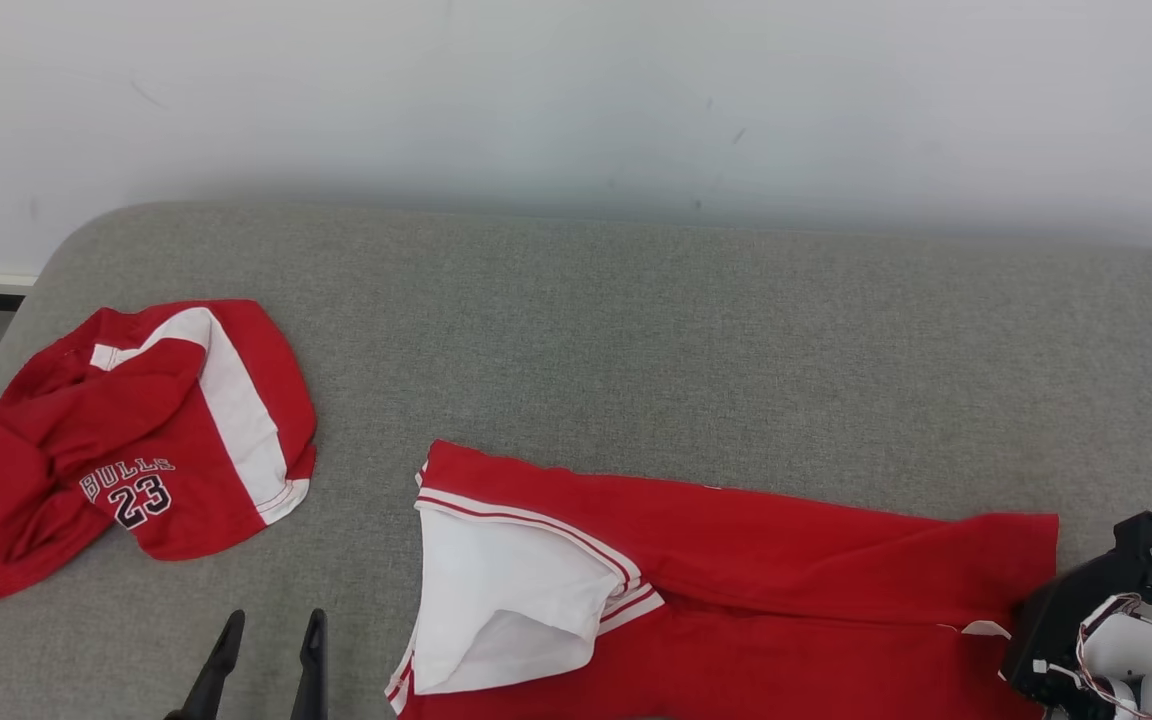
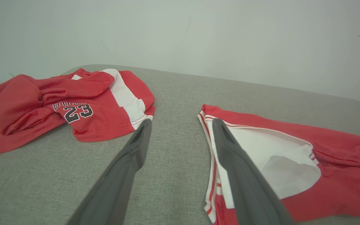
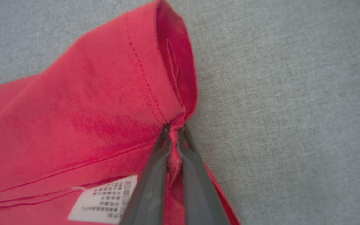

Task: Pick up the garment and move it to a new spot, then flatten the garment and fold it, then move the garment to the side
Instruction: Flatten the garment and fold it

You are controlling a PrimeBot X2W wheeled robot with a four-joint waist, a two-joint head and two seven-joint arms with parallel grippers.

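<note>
A red garment with a white striped-edge panel lies spread along the front of the grey padded surface. My right gripper is shut on a pinch of its red hem at the garment's right end, next to a white care label. In the head view that arm's dark wrist sits over the garment's lower right corner. My left gripper stands open at the lower left, just left of the garment, with nothing between its fingers.
A second red and white garment printed BULLS 23 lies crumpled at the left of the surface, near its rounded left edge. A white wall runs behind. Bare grey fabric stretches across the back and middle.
</note>
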